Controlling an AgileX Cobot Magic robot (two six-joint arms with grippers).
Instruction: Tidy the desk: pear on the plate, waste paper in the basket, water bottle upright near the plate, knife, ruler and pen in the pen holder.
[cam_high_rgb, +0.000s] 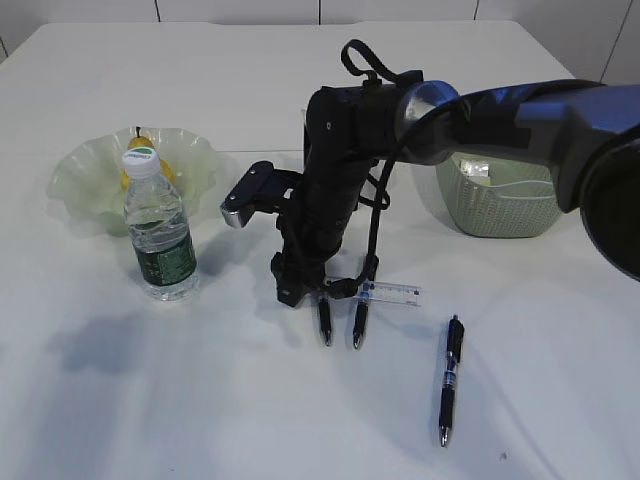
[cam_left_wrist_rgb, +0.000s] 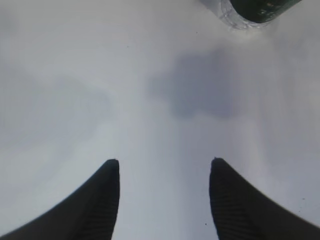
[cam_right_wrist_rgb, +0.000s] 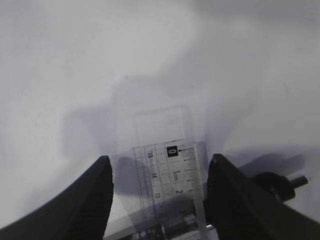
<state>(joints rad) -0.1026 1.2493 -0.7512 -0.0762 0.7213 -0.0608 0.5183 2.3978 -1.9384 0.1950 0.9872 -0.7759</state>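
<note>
**Right tool astride the ruler at mid-bench**

We see broad bare white bench (cam_high_rgb: 120, 400) across the lower left and along the bottom of the exterior frame, and more open surface behind the arm toward the top edge. The far edge of the bench runs along the top of that frame.

The right tool (cam_high_rgb: 341, 338) points down at the centre, its two dark fingertips spread and resting at the bench on either side of the ruler (cam_high_rgb: 392, 292). In the right wrist view the ruler (cam_right_wrist_rgb: 170, 175) lies flat between the spread fingers (cam_right_wrist_rgb: 95, 195); we cannot tell whether they press its edges. Its long axis runs left to right in the exterior frame, one end jutting to the right of the fingertips.

The pen (cam_high_rgb: 451, 378) lies to the lower right, near the ruler but apart, long axis nearly top to bottom, tip toward the bottom edge. The water bottle (cam_high_rgb: 158, 230) stands upright at left, just in front of the plate (cam_high_rgb: 85, 180), in which the pear (cam_high_rgb: 140, 150) sits. The basket (cam_high_rgb: 495, 205) is at right, partly hidden by the right arm.

The left tool (cam_left_wrist_rgb: 162, 200) hangs open over bare bench, holding nothing, the bottle's base at the upper right of its view.
</note>
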